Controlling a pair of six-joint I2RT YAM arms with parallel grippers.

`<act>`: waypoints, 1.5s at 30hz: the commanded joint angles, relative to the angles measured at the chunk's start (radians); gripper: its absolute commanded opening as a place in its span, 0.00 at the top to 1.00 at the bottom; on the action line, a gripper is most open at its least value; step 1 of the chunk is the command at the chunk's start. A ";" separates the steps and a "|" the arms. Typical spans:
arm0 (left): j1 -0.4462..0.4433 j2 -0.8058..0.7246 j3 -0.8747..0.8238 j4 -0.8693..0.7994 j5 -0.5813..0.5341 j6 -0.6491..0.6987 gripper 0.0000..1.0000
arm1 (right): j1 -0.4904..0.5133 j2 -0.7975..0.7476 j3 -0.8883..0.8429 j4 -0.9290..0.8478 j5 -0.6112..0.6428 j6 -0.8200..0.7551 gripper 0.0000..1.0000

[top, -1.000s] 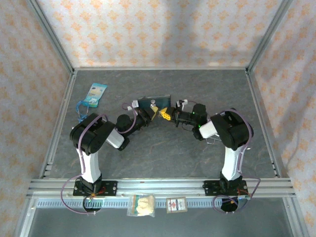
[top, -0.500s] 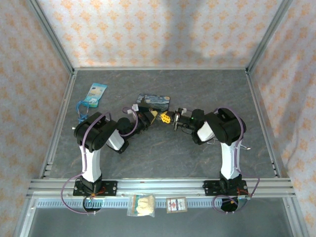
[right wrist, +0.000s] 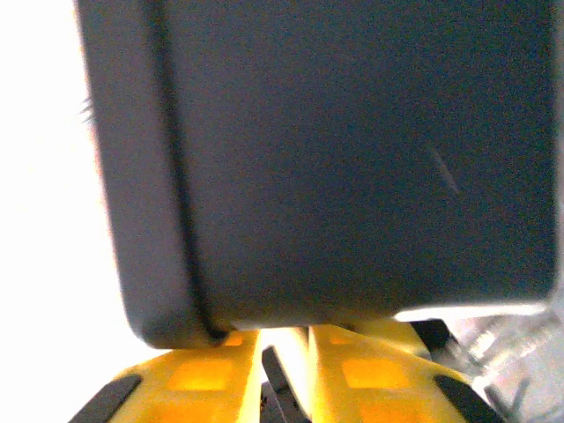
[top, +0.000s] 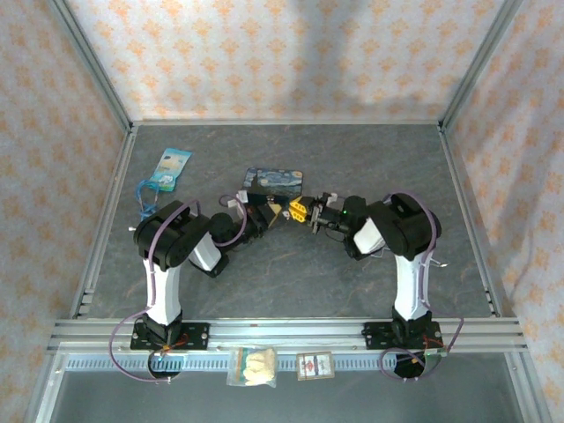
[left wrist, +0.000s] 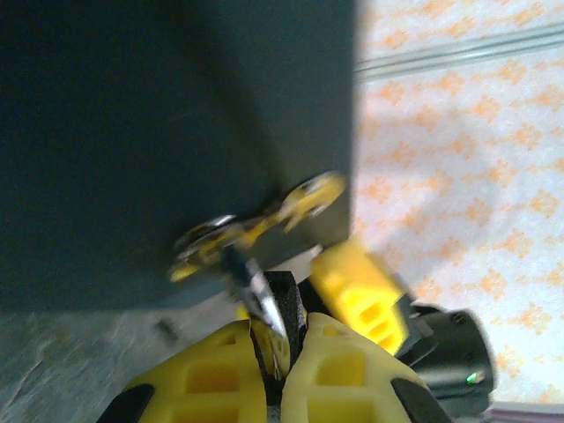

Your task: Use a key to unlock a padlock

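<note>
1. At the centre of the overhead view, the left gripper (top: 275,210) and the right gripper (top: 300,210) meet almost tip to tip over the grey table (top: 291,282). They sit just below the blue starry tin (top: 273,181). Anything between the yellow fingertips is too small to pick out from up here.
2. Upper left of the same view, a blue packet (top: 173,166) lies flat near the side wall. At the bottom edge, a snack bag (top: 252,366) and a small card (top: 315,365) rest on the front rail.
3. Bottom centre of the left wrist view, the left gripper (left wrist: 273,335) is clenched on a thin silvery blade, the key (left wrist: 261,304). The blade runs up to a bunch (left wrist: 251,231) of silver and yellow pieces in mid-frame. One yellow finger (left wrist: 361,295) of the right gripper shows just right of it. A broad dark slab (left wrist: 159,132) covers the upper left; I cannot tell whether it is the tin or the padlock.
4. Bottom of the right wrist view, the right gripper (right wrist: 284,344) has its fingers a narrow slit apart. Their tips are against a dark round-cornered body (right wrist: 352,159) that spans the frame. I cannot tell whether they grasp it or merely touch it, nor whether it is the padlock.
</note>
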 commanded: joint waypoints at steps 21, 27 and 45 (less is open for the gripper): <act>-0.029 -0.125 0.163 -0.610 -0.179 0.225 1.00 | -0.021 -0.360 0.187 -1.149 0.397 -1.079 0.68; -0.037 -0.137 0.161 -0.662 -0.201 0.234 0.86 | 0.014 -0.405 0.227 -1.276 0.492 -1.229 0.67; 0.213 -0.556 -0.024 -0.922 -0.282 0.294 0.40 | 0.317 -0.249 0.504 -1.562 0.752 -1.534 0.44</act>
